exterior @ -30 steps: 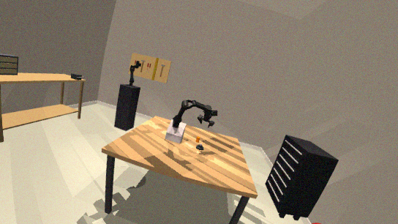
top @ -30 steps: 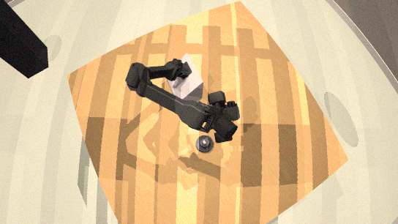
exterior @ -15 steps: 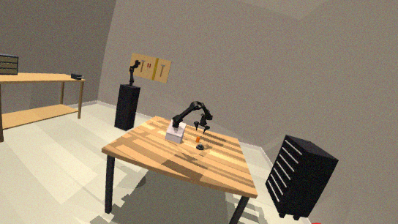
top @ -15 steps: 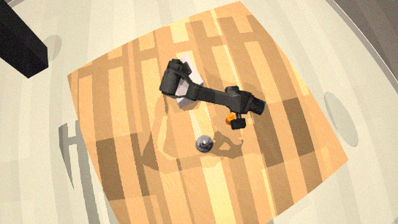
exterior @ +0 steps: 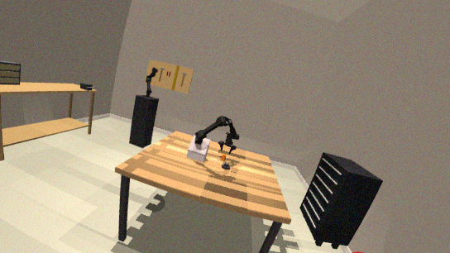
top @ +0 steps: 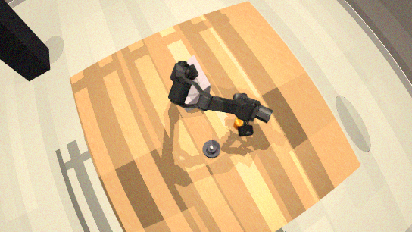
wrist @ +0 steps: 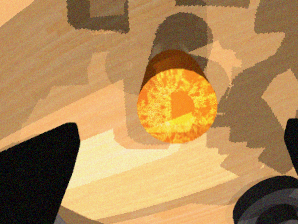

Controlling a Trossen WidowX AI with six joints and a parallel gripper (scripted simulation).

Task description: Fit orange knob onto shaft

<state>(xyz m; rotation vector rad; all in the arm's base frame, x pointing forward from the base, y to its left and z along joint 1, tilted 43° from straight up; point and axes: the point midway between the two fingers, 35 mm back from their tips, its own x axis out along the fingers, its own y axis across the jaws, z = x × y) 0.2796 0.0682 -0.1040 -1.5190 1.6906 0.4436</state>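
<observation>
The orange knob (top: 238, 123) (exterior: 223, 157) (wrist: 177, 104) stands upright on the wooden table (top: 113, 125) (exterior: 165, 169). My gripper (top: 242, 127) (exterior: 227, 148) (wrist: 185, 131) is open and empty. It hangs straight above the knob, with one dark finger on each side of it in the wrist view and clear of it. The round dark pedestal (top: 211, 148) (exterior: 226, 166) (wrist: 266, 219) with its silver shaft (top: 211, 145) stands on the table a short way from the knob. In the wrist view it shows at the lower right corner. The knob's hole is hidden underneath.
The arm's white base block (top: 198, 81) (exterior: 198, 150) sits on the table behind the knob. A black drawer cabinet (exterior: 341, 198) stands on the floor to the right of the table, and a black column (exterior: 143, 120) stands behind it.
</observation>
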